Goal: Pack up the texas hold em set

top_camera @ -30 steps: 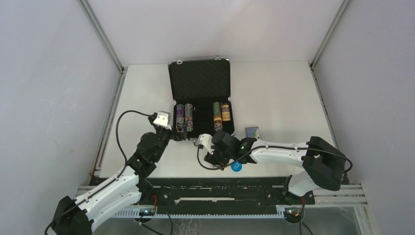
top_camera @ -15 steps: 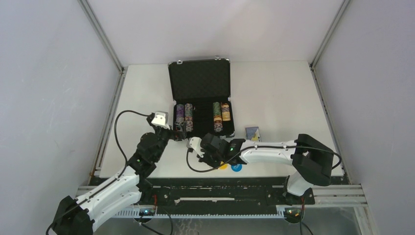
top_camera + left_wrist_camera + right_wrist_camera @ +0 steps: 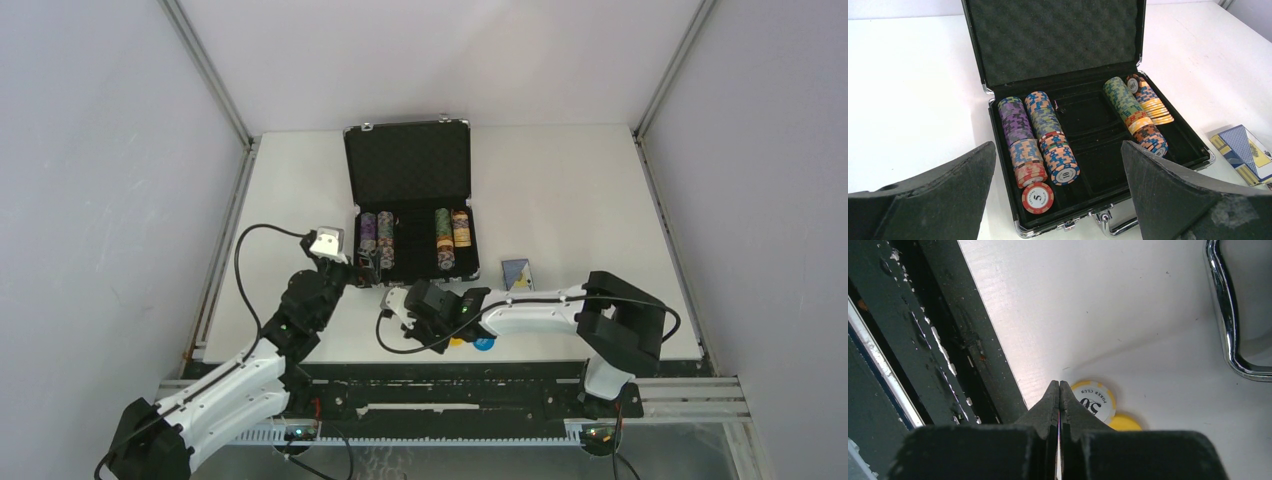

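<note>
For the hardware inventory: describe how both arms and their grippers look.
The left arm and right arm have white links, black joints, small green lights and looping black cables. The left gripper and right gripper have black, wedge-shaped, rough-faced fingers.

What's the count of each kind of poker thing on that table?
Briefcase: 1
Chip rows inside: 4
Card deck: 1
Loose outside: 3 (50 chip, yellow disc, blue disc)
Total: 9

White table (image 3: 560, 180): briefcase (image 3: 408, 165), card deck (image 3: 516, 271), buttons (image 3: 484, 343)
</note>
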